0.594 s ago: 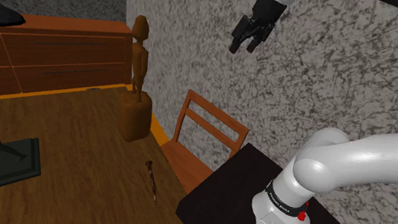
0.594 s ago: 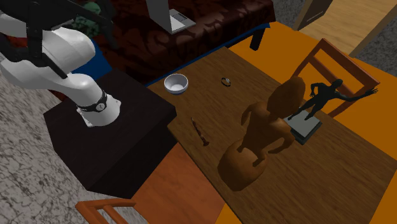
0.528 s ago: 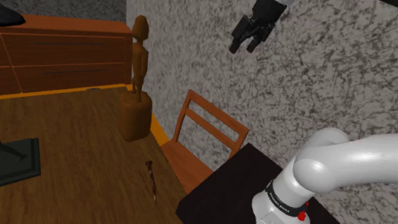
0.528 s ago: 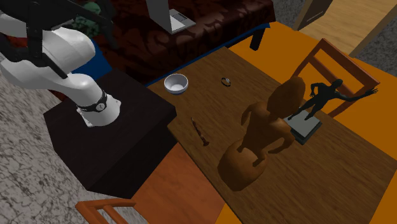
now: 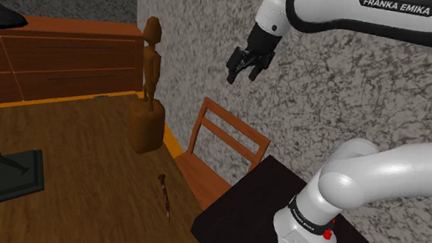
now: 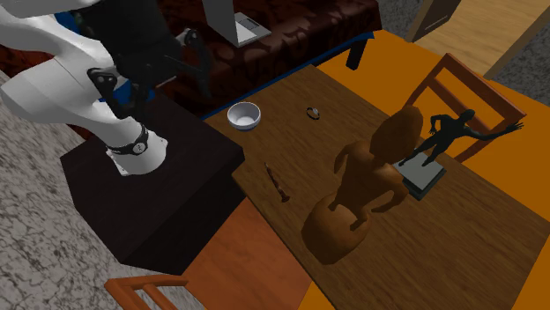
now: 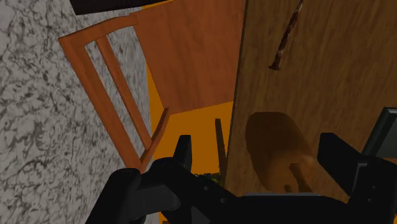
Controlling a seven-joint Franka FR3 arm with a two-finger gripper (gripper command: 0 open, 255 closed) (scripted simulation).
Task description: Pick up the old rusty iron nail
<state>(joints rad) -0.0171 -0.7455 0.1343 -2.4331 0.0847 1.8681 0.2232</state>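
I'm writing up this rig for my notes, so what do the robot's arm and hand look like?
The arm is white, built of rounded, tube-like links with dark joints. A dark band on its upper link carries white lettering reading FRANKA EMIKA. Near the base sits a dark collar and a small red button. The hand is all black, with two blocky fingers.

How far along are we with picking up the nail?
Done: nothing yet; the rusty nail lies untouched on the wooden table. In hand: the gripper hangs open and empty, high above the table's edge. Left: descend over the nail, close on it, lift.
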